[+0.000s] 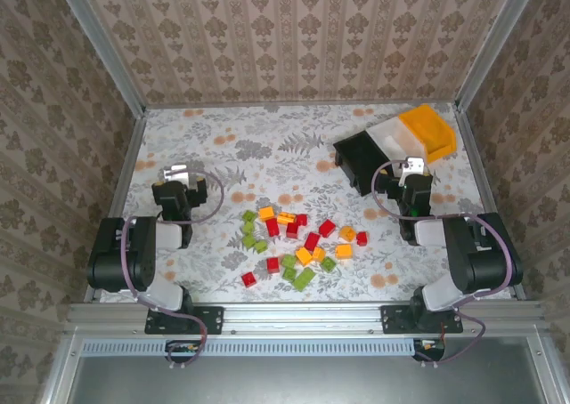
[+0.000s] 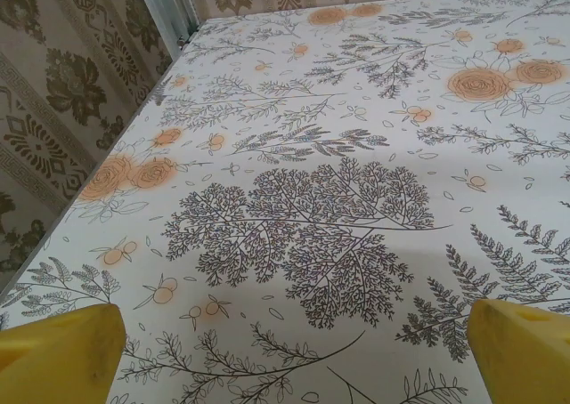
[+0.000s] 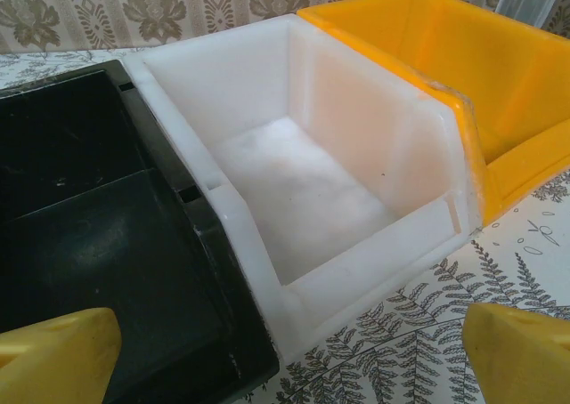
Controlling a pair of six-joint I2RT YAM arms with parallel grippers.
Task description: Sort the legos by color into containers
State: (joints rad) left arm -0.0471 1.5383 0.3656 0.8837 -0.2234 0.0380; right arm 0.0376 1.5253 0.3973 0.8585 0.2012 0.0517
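No text, label, brand, number or sign readable to me. The bench (image 1: 267, 146) carries only a floral print. The containers (image 3: 374, 128) ahead of the right fingers (image 3: 53, 359) and the legos (image 1: 304, 255) are plain colour.

Red, orange-yellow and lime legos (image 1: 312, 241) scattered loose near centre toward 6 o'clock, black-white-orange containers (image 1: 396, 135) joined side by side, angled, at 2 o'clock

The legos (image 1: 312, 241) are red, orange-yellow and lime green, the containers (image 1: 392, 143) a black bin (image 3: 80, 155), a white bin (image 3: 356, 128) and an orange bin (image 3: 481, 66), the worktop (image 1: 267, 146) white with grey ferns and orange flowers, the walls (image 1: 294, 39) beige-brown damask
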